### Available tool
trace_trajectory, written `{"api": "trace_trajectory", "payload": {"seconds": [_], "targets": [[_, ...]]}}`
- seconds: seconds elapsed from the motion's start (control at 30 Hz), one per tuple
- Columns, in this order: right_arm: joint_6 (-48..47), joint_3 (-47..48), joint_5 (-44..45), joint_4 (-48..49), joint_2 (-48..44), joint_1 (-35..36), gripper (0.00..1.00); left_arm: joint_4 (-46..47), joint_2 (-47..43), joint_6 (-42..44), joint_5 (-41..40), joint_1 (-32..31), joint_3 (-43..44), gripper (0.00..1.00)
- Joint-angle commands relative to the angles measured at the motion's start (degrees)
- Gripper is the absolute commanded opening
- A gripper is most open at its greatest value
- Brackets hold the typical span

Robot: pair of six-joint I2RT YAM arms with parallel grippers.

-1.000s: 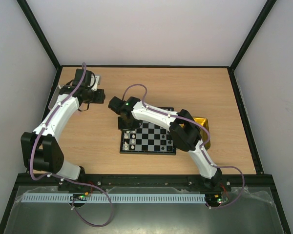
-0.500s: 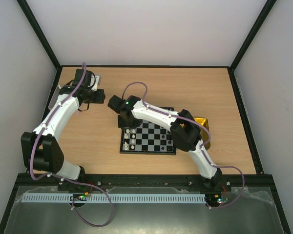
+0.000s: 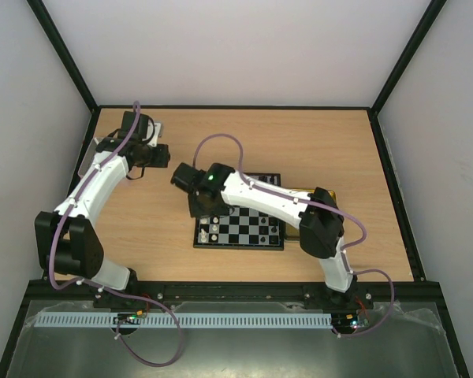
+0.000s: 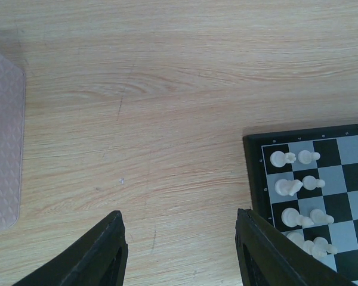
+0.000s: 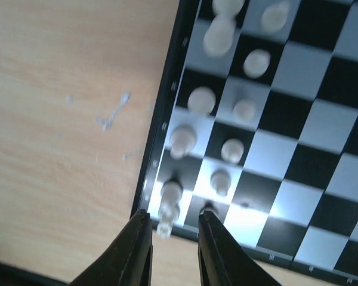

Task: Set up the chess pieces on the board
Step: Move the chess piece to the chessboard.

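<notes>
Overhead view looks down; both closer wrist views share the board [image 4: 349, 179].

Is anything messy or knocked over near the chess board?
Nothing looks knocked over: the white pieces stand in two rows along one edge of the board. The only odd thing is a few pale specks on the wooden table just beside the board, seen in the right wrist view.

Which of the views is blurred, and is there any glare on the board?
Right wrist view: white pieces near the top edge are blurred, and bright glare lies on the board. Left wrist view: board and pieces sharp. Top view: even light, no glare.
</notes>
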Motion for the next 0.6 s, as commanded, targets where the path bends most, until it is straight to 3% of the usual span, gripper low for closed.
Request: {"api": "trace_trajectory", "payload": {"seconds": [0.0,0.2,0.57], "targets": [[2.3,-5.8,-1.1,0.9,-2.5,3.6,0.21,-1.3,0.9,0.2,-0.5,-0.3,0.0,0.52],[3.7,-11.9,-4.8,6.4,-3.9,4.1,0.21,-1.3,0.9,0.1,-0.5,-0.3,0.1,0.52],[2.2,-7.7,-5.1,5.8,0.3,4.1,0.21,-1.1,1.0,0.1,-0.1,-0.3,0.1,0.52]]}}
